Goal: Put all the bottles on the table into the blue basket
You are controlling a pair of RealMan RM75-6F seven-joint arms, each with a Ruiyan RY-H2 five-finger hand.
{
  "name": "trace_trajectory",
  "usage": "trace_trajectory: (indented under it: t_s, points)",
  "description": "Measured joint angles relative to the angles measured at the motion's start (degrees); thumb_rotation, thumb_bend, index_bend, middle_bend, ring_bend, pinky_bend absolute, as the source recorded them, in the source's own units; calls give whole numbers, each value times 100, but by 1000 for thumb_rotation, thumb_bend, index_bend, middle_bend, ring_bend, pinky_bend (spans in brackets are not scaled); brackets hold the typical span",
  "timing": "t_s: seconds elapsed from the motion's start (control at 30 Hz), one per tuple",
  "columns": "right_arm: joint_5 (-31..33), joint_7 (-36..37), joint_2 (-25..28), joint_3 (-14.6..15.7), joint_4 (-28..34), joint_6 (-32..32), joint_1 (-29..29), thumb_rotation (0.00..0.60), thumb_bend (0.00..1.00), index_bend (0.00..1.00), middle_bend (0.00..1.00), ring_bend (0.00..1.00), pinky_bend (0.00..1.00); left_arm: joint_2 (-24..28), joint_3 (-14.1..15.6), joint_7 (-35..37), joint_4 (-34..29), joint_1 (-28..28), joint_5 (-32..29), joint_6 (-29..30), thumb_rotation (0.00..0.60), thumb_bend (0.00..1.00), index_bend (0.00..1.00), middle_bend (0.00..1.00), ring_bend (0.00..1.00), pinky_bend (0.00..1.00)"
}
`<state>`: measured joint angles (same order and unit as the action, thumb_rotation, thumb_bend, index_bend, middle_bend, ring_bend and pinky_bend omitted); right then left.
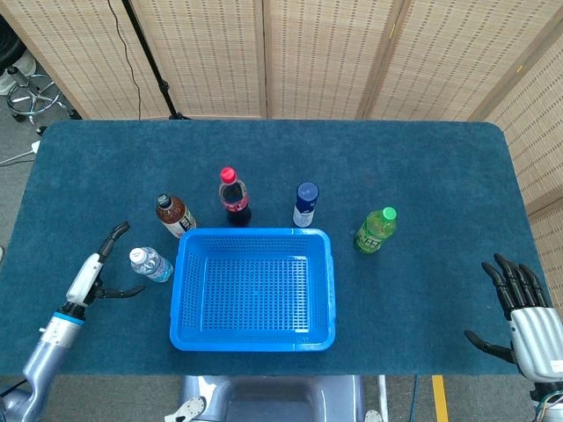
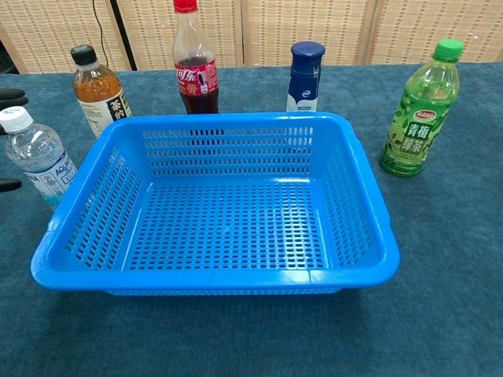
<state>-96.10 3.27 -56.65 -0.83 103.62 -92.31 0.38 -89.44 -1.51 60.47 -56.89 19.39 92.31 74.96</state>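
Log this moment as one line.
left hand: open beside clear water bottle | right hand: open, idle | blue plastic basket: empty

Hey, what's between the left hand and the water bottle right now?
Nothing: in the head view only bare table separates the open left hand from the water bottle.
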Motion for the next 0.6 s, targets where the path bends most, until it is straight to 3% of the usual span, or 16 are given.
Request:
trace_trajectory:
  t_s: [0.1,0.17,0.27,0.33,0.43,0.6]
  points:
    - [21,10,8,-6,-1,14,4,600,0,0,0,0,0,-109,-48,42,8,66,-136,-128,600,130,48,34,54,120]
    - [23,12,9,-8,2,20,7,600,0,0,0,0,0,-212,-97,45,55,103,-240,-190,600,229,221,147,177,252]
    - [24,8,8,-5,3,46,16,600,0,0,0,0,0,-326,-118,27,133,149,-306,-261,600,393,426,259,269,341]
    - [22,-9,5,0,5,60,20,600,0,0,0,0,0,-368,-121,-5,168,177,-318,-282,600,471,499,305,304,370]
    - [12,-27,1,10,12,74,22,600,0,0,0,0,0,-423,-123,-45,209,218,-330,-304,600,535,541,360,341,394]
    - [14,-74,-5,21,31,99,23,600,0,0,0,0,0,-408,-124,64,176,217,-324,-194,600,561,564,394,362,397]
